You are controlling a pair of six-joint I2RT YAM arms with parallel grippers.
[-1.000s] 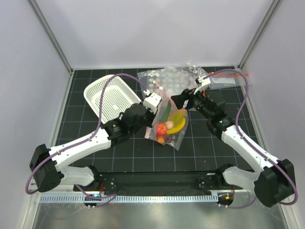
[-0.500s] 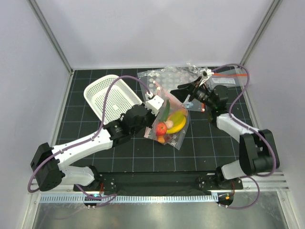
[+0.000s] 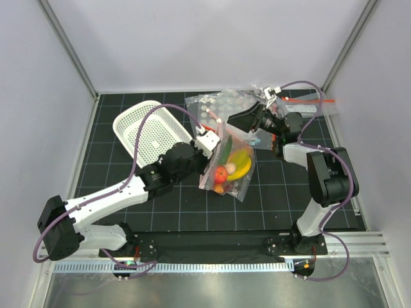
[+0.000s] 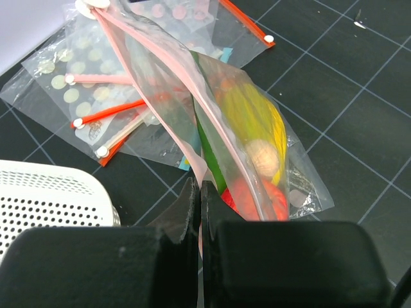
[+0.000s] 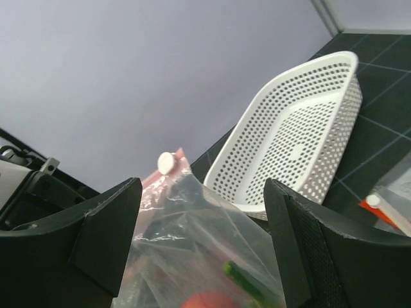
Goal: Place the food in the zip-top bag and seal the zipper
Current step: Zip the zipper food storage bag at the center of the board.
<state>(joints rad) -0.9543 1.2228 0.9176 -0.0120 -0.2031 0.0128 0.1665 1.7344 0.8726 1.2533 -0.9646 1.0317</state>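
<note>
Pink zipper (image 4: pixel 194 163): pinched low down by the left gripper, and that pinch held the bag's mouth up off the desk (image 3: pixel 192 212).
Left gripper (image 4: pixel 198 192): jaws fully closed on the zipper, only thin plastic between them.
Right gripper (image 5: pixel 202 234): jaws spread wide, one on each side of the upper mouth, gripping nothing. I'd judge it was lined up to close on the strip and run the seal.
Zip-top bag (image 3: pixel 232 168): mid-desk between the two arms, hanging tilted from the left grip, so the load slumped into the bottom corner, away from the mouth.
Food: all that showed sat inside the bag; none lay in the basket or loose on the desk.
Food count: one yellow banana (image 3: pixel 242 164), one red piece (image 3: pixel 219 172), one beige egg (image 4: pixel 262 154), one green length (image 4: pixel 207 144). Other pieces behind them could not be told apart.
Basket (image 3: pixel 160 138): one, white and perforated, left of the bag, nothing in it.
Spare bags (image 3: pixel 225 106): a flat overlapping pile behind the filled one, at least three; the overlap hid the exact tally.
Arms: two.
Stage: filling looked finished, the seal not yet pressed shut.
</note>
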